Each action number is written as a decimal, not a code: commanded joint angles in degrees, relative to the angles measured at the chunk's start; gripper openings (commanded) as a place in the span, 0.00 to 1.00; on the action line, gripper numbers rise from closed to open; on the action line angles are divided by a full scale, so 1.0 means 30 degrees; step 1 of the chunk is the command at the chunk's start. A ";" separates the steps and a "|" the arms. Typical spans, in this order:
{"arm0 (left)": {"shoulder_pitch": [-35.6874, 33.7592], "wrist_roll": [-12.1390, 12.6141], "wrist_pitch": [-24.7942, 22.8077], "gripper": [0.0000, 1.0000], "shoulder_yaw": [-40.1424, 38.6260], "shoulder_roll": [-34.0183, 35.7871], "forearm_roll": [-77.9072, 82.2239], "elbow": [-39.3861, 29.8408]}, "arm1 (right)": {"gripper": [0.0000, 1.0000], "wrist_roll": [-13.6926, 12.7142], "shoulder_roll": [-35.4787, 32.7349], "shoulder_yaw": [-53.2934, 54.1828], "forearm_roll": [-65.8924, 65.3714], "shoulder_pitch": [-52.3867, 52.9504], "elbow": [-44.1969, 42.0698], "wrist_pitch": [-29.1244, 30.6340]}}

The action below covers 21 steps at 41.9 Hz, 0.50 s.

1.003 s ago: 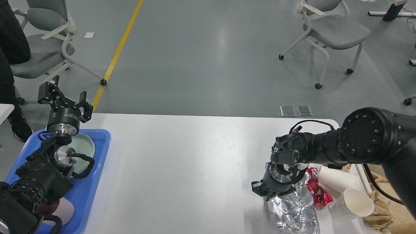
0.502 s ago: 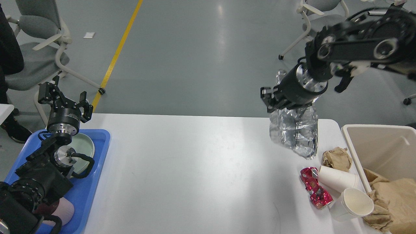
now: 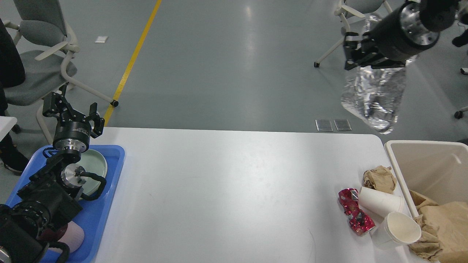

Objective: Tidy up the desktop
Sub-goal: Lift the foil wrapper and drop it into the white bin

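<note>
The white desktop (image 3: 226,190) fills the lower view. My right gripper (image 3: 360,54) is high at the upper right, shut on a crumpled clear plastic bottle (image 3: 376,96) that hangs in the air beyond the desk's far right corner. My left gripper (image 3: 71,109) is open and empty above the blue tray (image 3: 106,204) at the left edge. On the desk's right side lie a crushed red can (image 3: 354,212), two white paper cups (image 3: 382,202) (image 3: 398,228) and a crumpled brown paper ball (image 3: 380,178).
A beige bin (image 3: 427,164) holding brown paper stands off the desk's right edge. The blue tray holds a pale green plate (image 3: 95,166) and a pink item (image 3: 73,239). Grey chairs (image 3: 40,69) stand on the floor behind.
My right gripper has lifted the clear plastic bottle off the desk and carried it up and to the right. The left arm has not moved.
</note>
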 commanded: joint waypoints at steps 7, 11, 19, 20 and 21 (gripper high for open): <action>0.0001 0.0000 0.0000 0.97 0.0000 -0.0001 0.0000 -0.0006 | 0.00 0.0002 -0.1439 -0.1533 0.0365 -0.8059 -0.5134 -0.4601; 0.0001 0.0000 0.0000 0.97 0.0000 -0.0001 0.0000 -0.0006 | 0.00 0.0031 -0.1938 -0.1035 0.0424 -1.0257 -0.6189 -0.5509; 0.0001 0.0000 0.0000 0.97 0.0000 -0.0001 0.0000 -0.0006 | 0.55 0.0031 -0.1822 0.0986 0.0395 -1.6144 -1.0169 -0.7618; 0.0001 0.0000 0.0000 0.97 0.0000 -0.0001 0.0000 -0.0006 | 0.73 0.0060 -0.1705 0.1249 0.0395 -1.6847 -1.0901 -0.7940; 0.0001 0.0000 0.0000 0.97 0.0000 -0.0001 0.0000 -0.0006 | 0.91 0.0060 -0.1588 0.1513 0.0395 -1.7463 -1.1604 -0.8233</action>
